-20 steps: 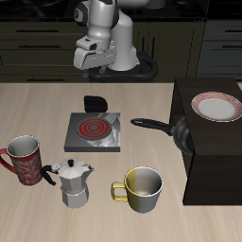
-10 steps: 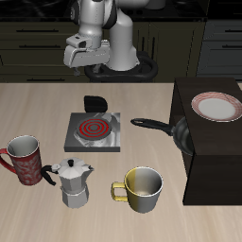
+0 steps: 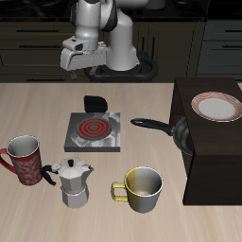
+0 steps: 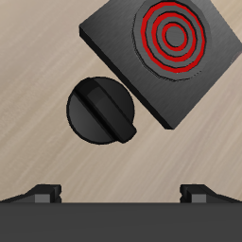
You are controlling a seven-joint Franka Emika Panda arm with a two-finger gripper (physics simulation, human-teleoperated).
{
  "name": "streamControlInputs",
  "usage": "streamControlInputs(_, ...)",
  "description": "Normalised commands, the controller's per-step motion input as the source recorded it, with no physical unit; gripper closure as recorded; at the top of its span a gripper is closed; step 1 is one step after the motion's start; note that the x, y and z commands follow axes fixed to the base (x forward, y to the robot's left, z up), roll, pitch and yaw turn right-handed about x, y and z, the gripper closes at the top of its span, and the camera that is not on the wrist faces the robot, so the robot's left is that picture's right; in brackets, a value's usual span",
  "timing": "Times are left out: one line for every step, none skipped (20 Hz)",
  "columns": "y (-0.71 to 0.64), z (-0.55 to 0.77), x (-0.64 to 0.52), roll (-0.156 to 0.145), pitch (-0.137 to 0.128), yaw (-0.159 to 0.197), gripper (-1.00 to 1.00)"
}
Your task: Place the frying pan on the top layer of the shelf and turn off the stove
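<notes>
Both claw (image 4: 121, 193) fingertips in both views.

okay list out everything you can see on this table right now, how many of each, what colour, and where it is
stove: 1, grey, coil glowing red, mid-table
knob: 1, black, at the stove's rear edge
frying pan: 1, black, leaning against the shelf's side, handle toward the stove
shelf: 1, near-black, beside the stove
plate: 1, white with pink rim, on the shelf's top
moka pot: 1, silver, near the front edge
mugs: 2, one red patterned, one yellow and white, flanking the moka pot
gripper: 1, grey, above the knob, open
</notes>
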Motion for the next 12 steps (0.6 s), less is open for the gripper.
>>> streamControlInputs(0.04, -0.04, 0.07, 0.008, 0.016, -0.043, -1.0)
streamControlInputs(0.17, -0.02, 0.1, -0.014, -0.153, 0.054, -1.0)
streamControlInputs(-0.02, -0.16, 0.21, -0.004, -0.028, 0.18, -1.0)
streamControlInputs(0.13, -0.13, 0.08, 0.036, 0.031, 0.002, -1.0)
streamControlInputs(0.0, -0.01, 0.16, 0.01, 0.002, 0.038, -1.0)
streamControlInputs(-0.09, 0.01, 0.17, -0.042, -0.058, 0.022, -1.0)
streamControlInputs(-0.13, -0.09, 0.27, 0.015, 0.04, 0.008, -1.0)
streamControlInputs(-0.17, -0.04, 0.23, -0.07, -0.049, 0.008, -1.0)
streamControlInputs(0.06, -0.05, 0.07, 0.037, 0.013, -0.016, -1.0)
streamControlInputs(-0.04, -0.17, 0.17, 0.019, 0.025, 0.07, -1.0)
streamControlInputs(0.04, -0.2, 0.19, -0.01, 0.008, 0.0, -1.0)
streamControlInputs(0.06, -0.23, 0.14, 0.048, 0.051, 0.087, -1.0)
